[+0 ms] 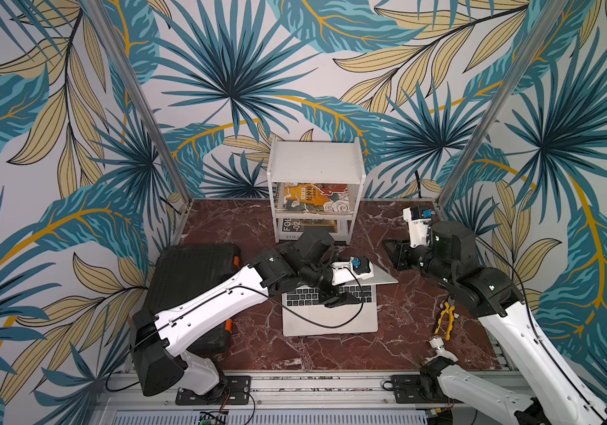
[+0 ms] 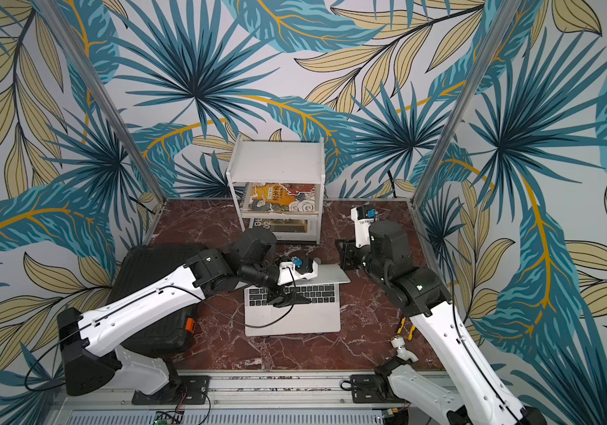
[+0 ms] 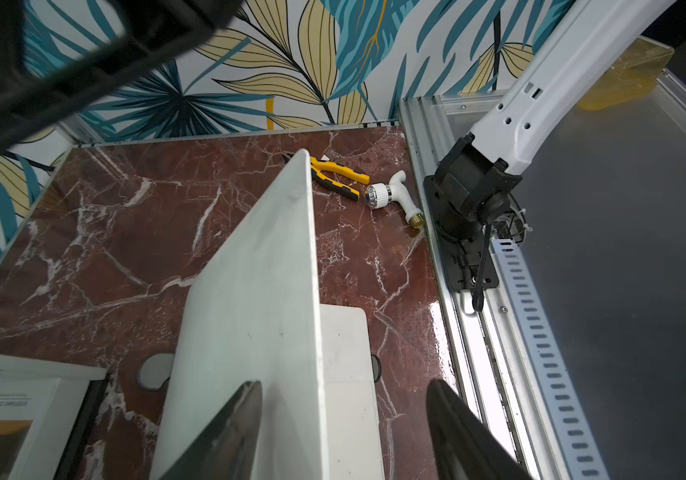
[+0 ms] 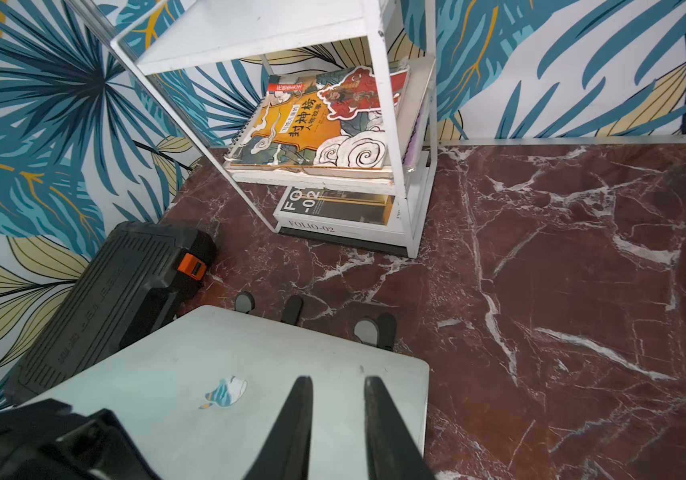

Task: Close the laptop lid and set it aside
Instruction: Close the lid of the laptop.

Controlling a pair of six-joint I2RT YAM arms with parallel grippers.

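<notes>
The slim silver aluminium laptop (image 1: 327, 316) is sitting at the centre of both top views on the red-brown marble table (image 1: 331, 353). Its flat silver lid (image 4: 216, 374) is standing steeply behind the black keys and is not yet shut.

The left gripper (image 3: 341, 388) is straddling the lid's free edge. Its fingers (image 3: 225, 436) are spread wide, one on each side of the panel, clamping nothing; this placement probably serves to guide the lid down. The right gripper (image 4: 337, 380) is hanging over the lid's back near a corner, at the lower centre of its wrist view. Its fingers are nearly together, with a slim gap and nothing between them. I cannot tell whether it is touching the lid.

The grey folding stand (image 4: 245, 301) is peeking out behind the hinge. The black ribbed plastic case (image 1: 191, 272) is lying just left of centre, and the white shelf (image 1: 315, 158) is standing above centre. The yellow-handled pliers (image 1: 445, 318) and white plastic tap (image 1: 440, 349) are lying at the lower right. In my judgement, the left finger over the keyboard is blocking full closure.
</notes>
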